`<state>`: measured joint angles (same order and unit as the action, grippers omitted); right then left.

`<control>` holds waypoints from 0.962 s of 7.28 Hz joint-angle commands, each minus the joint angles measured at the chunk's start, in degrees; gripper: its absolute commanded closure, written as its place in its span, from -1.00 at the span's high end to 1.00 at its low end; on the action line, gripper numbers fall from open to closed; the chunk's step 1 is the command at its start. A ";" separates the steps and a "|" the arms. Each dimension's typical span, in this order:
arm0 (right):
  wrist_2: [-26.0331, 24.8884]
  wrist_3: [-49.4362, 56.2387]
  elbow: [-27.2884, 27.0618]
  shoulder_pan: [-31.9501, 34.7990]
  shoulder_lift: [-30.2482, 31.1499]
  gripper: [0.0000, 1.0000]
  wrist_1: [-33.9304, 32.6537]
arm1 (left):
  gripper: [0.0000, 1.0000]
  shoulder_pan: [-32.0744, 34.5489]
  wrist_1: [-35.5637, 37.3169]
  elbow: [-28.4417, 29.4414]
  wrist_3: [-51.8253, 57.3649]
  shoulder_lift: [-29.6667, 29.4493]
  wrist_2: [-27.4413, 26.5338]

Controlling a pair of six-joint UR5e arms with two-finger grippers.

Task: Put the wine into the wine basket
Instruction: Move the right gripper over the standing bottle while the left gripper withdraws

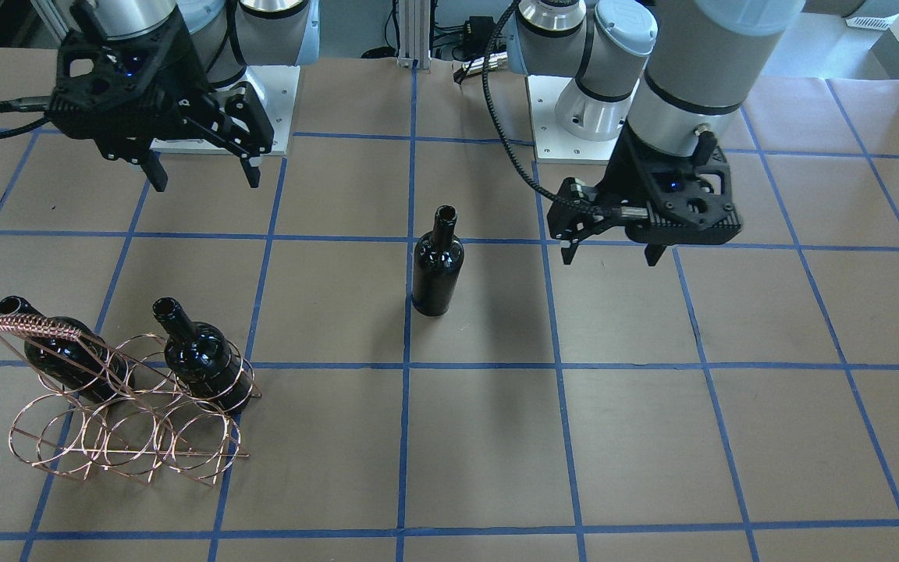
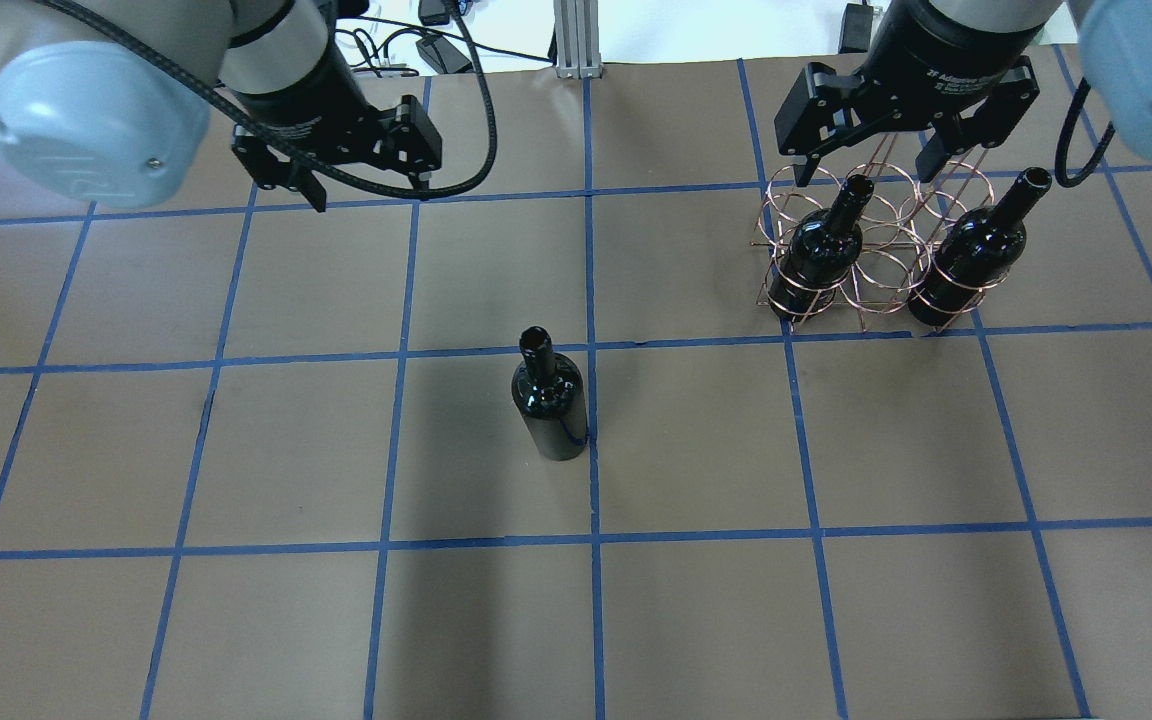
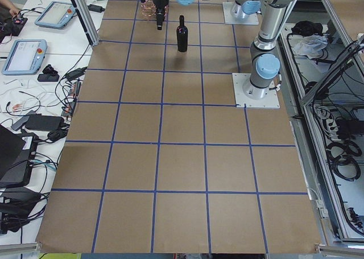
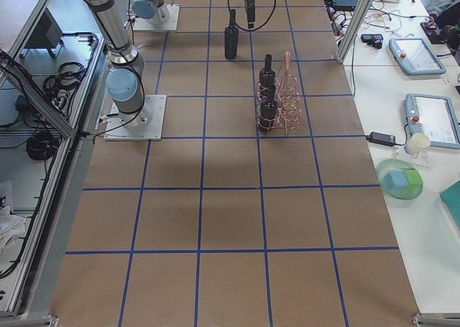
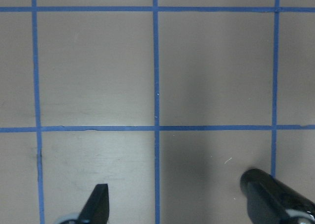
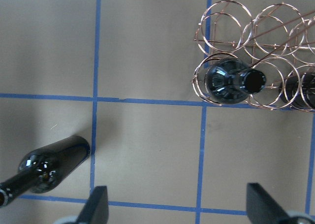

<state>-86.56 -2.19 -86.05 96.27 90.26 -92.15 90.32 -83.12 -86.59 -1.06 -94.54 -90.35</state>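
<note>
One near-black wine bottle [image 1: 437, 265] stands upright alone at the table's middle [image 2: 548, 400], and shows low left in the right wrist view [image 6: 49, 167]. The copper wire wine basket [image 1: 118, 406] stands on the robot's right [image 2: 866, 260] and holds two more bottles [image 1: 204, 355] [image 1: 55, 343] at its two ends. My left gripper [image 1: 609, 254] is open and empty, raised above the table to the left of the lone bottle [image 2: 366, 195]. My right gripper [image 1: 200, 176] is open and empty, high up near the basket [image 2: 866, 165].
The table is brown paper with a blue tape grid [image 2: 591, 530]. The arm bases [image 1: 270, 109] stand at the robot's edge. A bench with tablets and cables [image 3: 34, 48] runs along the table's far side.
</note>
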 commanded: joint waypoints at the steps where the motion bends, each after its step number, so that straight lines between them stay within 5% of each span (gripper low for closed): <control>1: 0.78 -3.50 0.62 7.06 -2.09 1.00 -0.31 | 1.00 -3.56 -2.05 -0.07 2.29 1.90 -1.58; 4: 0.52 -23.68 2.54 16.56 -7.01 1.00 -3.56 | 1.00 -3.66 -4.06 -0.85 2.29 3.21 -1.15; 7: 0.60 -28.57 2.03 21.84 -8.78 1.00 -2.59 | 1.00 -2.70 -4.16 -1.21 1.68 3.48 -0.80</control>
<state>-86.15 -29.31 -83.50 116.14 82.03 -94.99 87.16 -87.20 -87.71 1.04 -91.11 -91.29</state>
